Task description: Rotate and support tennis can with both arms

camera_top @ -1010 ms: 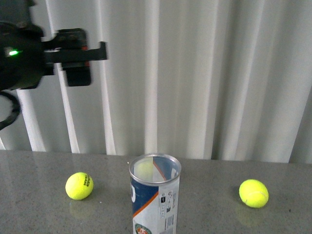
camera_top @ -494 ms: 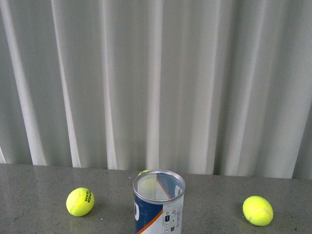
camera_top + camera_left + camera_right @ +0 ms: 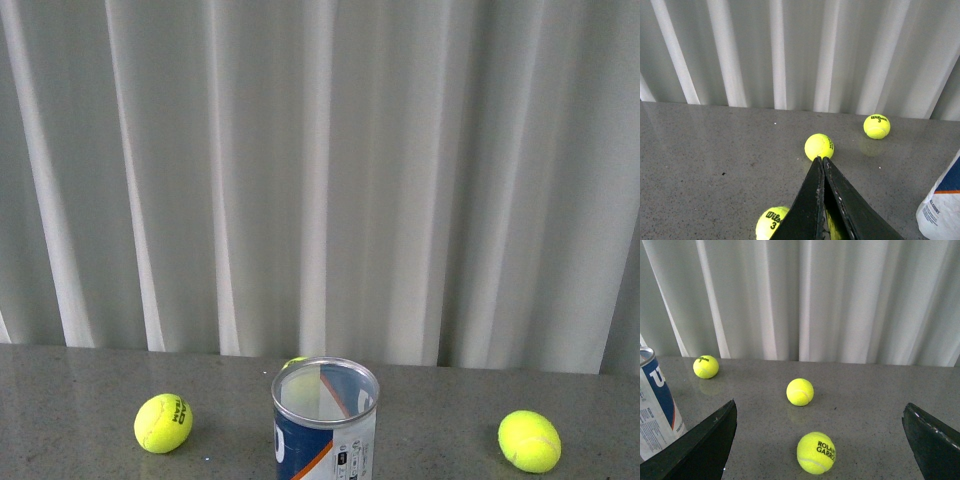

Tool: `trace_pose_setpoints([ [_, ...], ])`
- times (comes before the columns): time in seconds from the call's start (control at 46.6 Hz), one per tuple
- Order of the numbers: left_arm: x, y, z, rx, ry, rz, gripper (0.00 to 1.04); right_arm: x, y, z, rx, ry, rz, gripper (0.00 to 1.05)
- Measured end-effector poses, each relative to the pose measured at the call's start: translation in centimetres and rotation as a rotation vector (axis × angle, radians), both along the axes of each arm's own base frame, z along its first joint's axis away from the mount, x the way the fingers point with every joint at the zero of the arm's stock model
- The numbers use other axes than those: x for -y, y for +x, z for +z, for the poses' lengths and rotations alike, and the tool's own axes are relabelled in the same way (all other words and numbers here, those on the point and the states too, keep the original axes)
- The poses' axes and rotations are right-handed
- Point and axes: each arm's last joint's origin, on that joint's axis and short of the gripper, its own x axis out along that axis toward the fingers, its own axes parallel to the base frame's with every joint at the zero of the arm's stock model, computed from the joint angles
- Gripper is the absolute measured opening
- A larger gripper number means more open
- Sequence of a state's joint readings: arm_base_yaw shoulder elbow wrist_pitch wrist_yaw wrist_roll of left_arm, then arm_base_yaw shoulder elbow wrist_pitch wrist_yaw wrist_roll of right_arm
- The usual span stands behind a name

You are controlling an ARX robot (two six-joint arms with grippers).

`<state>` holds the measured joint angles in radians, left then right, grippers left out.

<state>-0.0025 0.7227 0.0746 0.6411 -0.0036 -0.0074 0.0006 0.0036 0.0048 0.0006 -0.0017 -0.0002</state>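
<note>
The tennis can [image 3: 325, 420] stands upright at the front centre of the grey table, its silver rim open at the top and its blue-and-white label facing me. Neither arm shows in the front view. In the left wrist view my left gripper [image 3: 820, 159] is shut with nothing between its fingers, and the can [image 3: 942, 205] stands apart from it at the frame's edge. My right gripper [image 3: 820, 407] is open, its black fingers [image 3: 700, 450] spread wide. The can [image 3: 655, 405] stands just outside one of them, not touched.
Yellow tennis balls lie on the table: one left of the can [image 3: 163, 423], one right [image 3: 529, 440], one just behind it [image 3: 293, 361]. A Roland Garros ball [image 3: 816, 452] lies between the right fingers. White curtains [image 3: 320, 170] close off the table's far edge.
The left arm, a second ago at the upper left of the front view, has gone out of it. The can and balls now sit slightly lower in that view.
</note>
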Motion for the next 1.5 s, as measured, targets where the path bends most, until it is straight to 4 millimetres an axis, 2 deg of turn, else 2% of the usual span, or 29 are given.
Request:
trace_pose_setpoints([
  [0.236,0.0,-1.1,-0.8,0.013,0.0,-0.001,0.04,0.0,0.0,0.0,0.0,0.0,0.0,0.98],
  [0.902,0.0,-3.4,-0.2,0.037,0.001,-0.003,0.04,0.0,0.0,0.0,0.0,0.0,0.0,0.98],
  [1.246,0.0,-4.3,-0.3,0.035,0.001,-0.003,0.04,0.0,0.0,0.0,0.0,0.0,0.0,0.98],
  [1.375,0.0,-5.4,-0.5,0.03,0.001,-0.003,0.04,0.0,0.0,0.0,0.0,0.0,0.0,0.98],
  [1.504,0.0,-5.4,-0.6,0.029,0.001,-0.003,0.04,0.0,0.0,0.0,0.0,0.0,0.0,0.98],
])
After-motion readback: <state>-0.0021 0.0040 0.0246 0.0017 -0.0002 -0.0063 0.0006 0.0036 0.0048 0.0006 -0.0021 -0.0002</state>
